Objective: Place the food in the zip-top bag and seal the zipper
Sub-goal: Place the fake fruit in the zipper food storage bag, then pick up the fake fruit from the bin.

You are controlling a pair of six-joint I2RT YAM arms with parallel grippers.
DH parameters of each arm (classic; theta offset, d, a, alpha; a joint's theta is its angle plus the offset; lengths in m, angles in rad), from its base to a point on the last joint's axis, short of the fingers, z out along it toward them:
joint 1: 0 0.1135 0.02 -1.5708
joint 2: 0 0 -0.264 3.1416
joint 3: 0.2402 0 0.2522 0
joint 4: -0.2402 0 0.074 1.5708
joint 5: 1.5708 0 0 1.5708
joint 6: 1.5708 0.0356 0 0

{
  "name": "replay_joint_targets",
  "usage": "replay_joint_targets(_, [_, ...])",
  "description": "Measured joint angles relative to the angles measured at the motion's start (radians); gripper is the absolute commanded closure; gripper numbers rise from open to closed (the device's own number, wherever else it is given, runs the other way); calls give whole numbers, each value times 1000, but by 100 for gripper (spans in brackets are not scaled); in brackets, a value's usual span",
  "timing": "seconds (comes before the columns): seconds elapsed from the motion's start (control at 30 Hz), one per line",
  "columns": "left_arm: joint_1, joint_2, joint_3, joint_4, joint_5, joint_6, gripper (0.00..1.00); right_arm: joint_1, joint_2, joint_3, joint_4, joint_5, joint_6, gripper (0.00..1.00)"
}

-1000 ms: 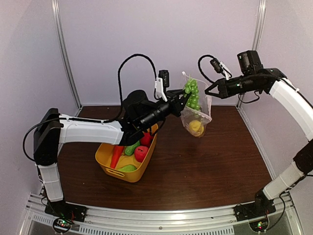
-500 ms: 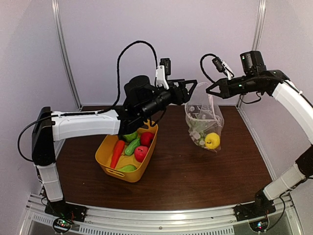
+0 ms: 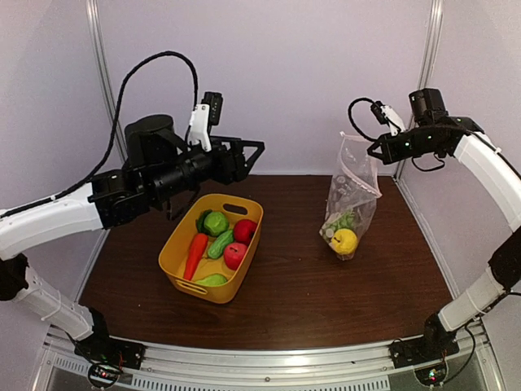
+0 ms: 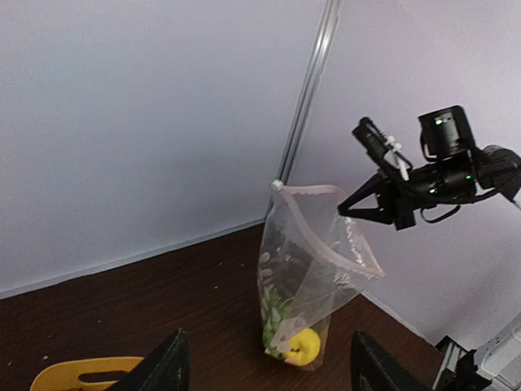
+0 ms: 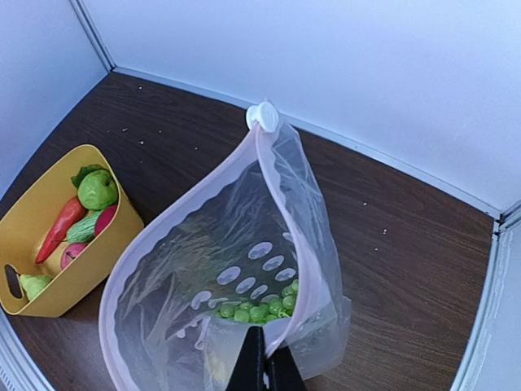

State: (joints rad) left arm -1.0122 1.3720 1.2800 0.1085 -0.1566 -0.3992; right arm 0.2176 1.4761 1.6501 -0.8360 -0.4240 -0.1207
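Now the grapes are in, and the left arm is back over the tub

Nearest, the yellow tub (image 3: 228,289) holds what is left to pack: a carrot (image 3: 195,252), a cucumber (image 3: 220,243), two red apples (image 3: 235,255) and some green pieces. Above it hangs the left gripper (image 3: 254,160), which a second ago pinched the grapes (image 5: 260,309) at the bag's mouth. Its fingers now stand wide apart with nothing between them. Farther right, the bag (image 3: 352,195) hangs with its bottom clear of the table (image 3: 326,309), and the grapes and a lemon (image 3: 344,240) lie low inside. At its top the right gripper (image 3: 376,149) is clamped tight on one edge of the mouth, holding it up and gaping. The zipper (image 4: 309,189) is unpressed. By my reading one more item is done, several remain, and sealing must wait.
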Motion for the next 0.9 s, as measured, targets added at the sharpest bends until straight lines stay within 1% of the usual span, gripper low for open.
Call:
replay_joint_targets(0.03, [3, -29, -11, -63, -48, -2, 31, 0, -8, 0, 5, 24, -7, 100])
replay_joint_targets(0.13, [23, -102, -73, -222, -148, -19, 23, 1, -41, -31, 45, 42, -8, 100])
replay_joint_targets(0.23, [59, -141, -143, -349, -192, -53, 12, 8, -71, -108, 91, 19, -3, 100])
replay_joint_targets(0.3, [85, -141, -169, -438, -204, -82, 12, 21, -75, -172, 117, -5, -2, 100])
replay_joint_targets(0.37, [112, -122, -176, -516, -198, -106, 18, 36, -69, -237, 137, -34, -1, 100])
replay_joint_targets(0.43, [140, -89, -175, -565, -163, -118, 23, 46, -63, -290, 156, -68, 1, 100])
replay_joint_targets(0.5, [181, -29, -169, -615, -99, -119, 24, 51, -63, -324, 164, -99, 2, 100])
replay_joint_targets(0.63, [227, 100, -142, -681, 24, -106, 21, 52, -66, -360, 200, -135, 8, 100])
replay_joint_targets(0.73, [230, 178, -100, -711, 115, -87, 21, 52, -82, -391, 221, -147, 15, 100])
replay_joint_targets(0.9, [230, 262, -33, -711, 222, -77, 20, 52, -112, -409, 229, -156, 19, 100])
